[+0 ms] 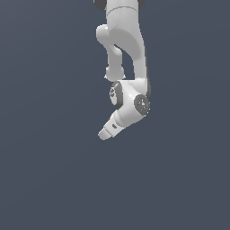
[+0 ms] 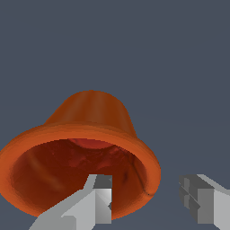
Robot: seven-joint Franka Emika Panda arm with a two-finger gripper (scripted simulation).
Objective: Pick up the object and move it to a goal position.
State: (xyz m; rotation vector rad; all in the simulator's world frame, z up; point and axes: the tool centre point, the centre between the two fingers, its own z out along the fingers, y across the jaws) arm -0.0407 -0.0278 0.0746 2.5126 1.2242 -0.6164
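Exterior view
Arm: the white Panda arm [image 1: 126, 49] reaches down from the upper edge of the frame, its wrist bent so the hand slants down toward the exterior view's left.
End effector: the end effector [image 1: 104, 134] is seen nearly end-on at the lowest tip of the arm; from here its fingers cannot be told apart.
Object: only a tiny orange speck [image 1: 111, 119] shows at the side of the hand, just above the fingertip end; its shape cannot be read in this view.
Surface: a plain dark grey-blue surface [image 1: 45, 179] fills the whole background.

Wrist view
Object: the orange-red cup [image 2: 90, 134] lies tipped, its wide flared mouth turned toward the camera and its narrower closed end pointing away. The dark reddish inside is visible.
End effector: the end effector [image 2: 148, 197] stands partly open, with a clear gap between its two grey fingers.
Fingers: one finger [image 2: 96, 200] overlaps the cup's mouth and reaches in over its near rim; the other finger [image 2: 204, 202] sits outside the rim, apart from the cup wall.
Grasp: the rim's near edge lies between the two fingers, but neither pad visibly presses on it; whether the inner finger touches cannot be told.
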